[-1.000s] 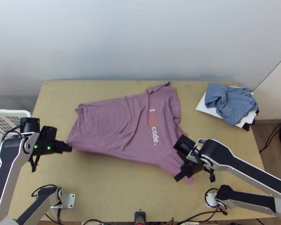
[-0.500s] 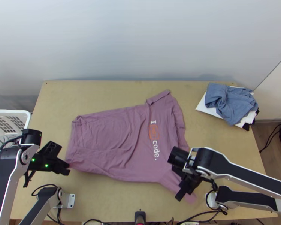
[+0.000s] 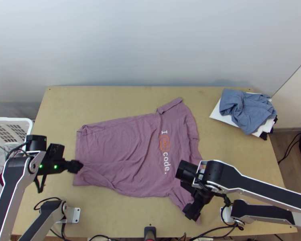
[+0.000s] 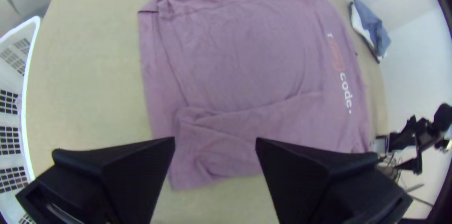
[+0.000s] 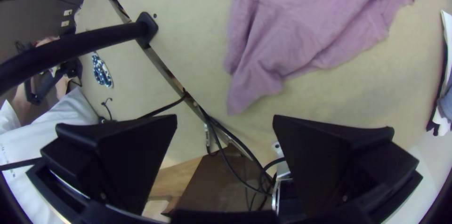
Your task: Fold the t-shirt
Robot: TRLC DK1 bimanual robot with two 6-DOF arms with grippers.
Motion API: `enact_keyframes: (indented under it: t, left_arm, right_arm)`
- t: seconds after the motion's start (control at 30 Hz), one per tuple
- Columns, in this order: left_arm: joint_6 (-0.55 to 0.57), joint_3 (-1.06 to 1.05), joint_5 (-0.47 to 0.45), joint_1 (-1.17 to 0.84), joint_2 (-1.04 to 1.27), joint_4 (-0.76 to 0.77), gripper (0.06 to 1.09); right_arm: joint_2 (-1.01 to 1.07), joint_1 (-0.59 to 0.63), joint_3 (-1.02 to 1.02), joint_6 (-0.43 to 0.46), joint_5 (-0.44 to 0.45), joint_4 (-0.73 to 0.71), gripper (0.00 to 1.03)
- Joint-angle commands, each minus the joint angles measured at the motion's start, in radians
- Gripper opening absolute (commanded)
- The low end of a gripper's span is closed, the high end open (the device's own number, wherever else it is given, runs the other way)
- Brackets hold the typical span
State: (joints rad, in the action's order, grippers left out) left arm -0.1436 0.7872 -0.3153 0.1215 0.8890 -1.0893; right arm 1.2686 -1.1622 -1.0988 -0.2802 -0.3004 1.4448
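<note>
Left gripper, right gripper: fingers apart at t-shirt. White basket beside table; bunched blue cloth atop stack, far right corner.

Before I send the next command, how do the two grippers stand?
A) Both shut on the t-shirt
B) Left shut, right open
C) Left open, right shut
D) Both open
D: the left gripper and the right gripper each have their fingers wide apart, with the t-shirt pinched by neither.
</note>
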Motion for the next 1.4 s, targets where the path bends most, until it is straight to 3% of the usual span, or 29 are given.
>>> enact_keyframes:
  t: [0.0, 0.17, 0.27, 0.47, 0.8, 0.97, 1.23, 1.37]
  left_arm:
    - [0.228, 0.069, -0.010, 0.046, 0.156, 0.178, 1.02]
    - [0.400, 0.176, 0.028, 0.087, 0.370, 0.365, 1.02]
    - [0.464, 0.224, 0.061, 0.056, 0.522, 0.424, 1.02]
    - [0.507, 0.279, 0.147, -0.051, 0.709, 0.511, 1.02]
    - [0.526, 0.354, 0.186, -0.066, 0.858, 0.520, 0.97]
    - [0.536, 0.359, 0.190, -0.068, 0.861, 0.534, 0.76]
    - [0.559, 0.359, 0.209, -0.069, 0.861, 0.531, 0.11]
    - [0.556, 0.376, 0.222, -0.066, 0.858, 0.531, 0.10]
  right_arm:
    - [0.009, 0.130, -0.075, -0.001, 0.000, -0.015, 0.99]
    - [0.086, 0.380, -0.207, 0.013, -0.020, -0.041, 0.99]
    - [0.140, 0.449, -0.277, 0.010, -0.020, -0.052, 0.99]
    - [0.206, 0.472, -0.343, -0.043, -0.020, -0.098, 0.99]
    - [0.242, 0.481, -0.368, -0.085, -0.020, -0.126, 0.99]
    - [0.253, 0.483, -0.355, -0.096, -0.017, -0.136, 0.99]
    - [0.279, 0.526, -0.355, -0.097, 0.001, -0.147, 0.99]
    - [0.305, 0.572, -0.371, -0.152, 0.040, -0.236, 0.99]
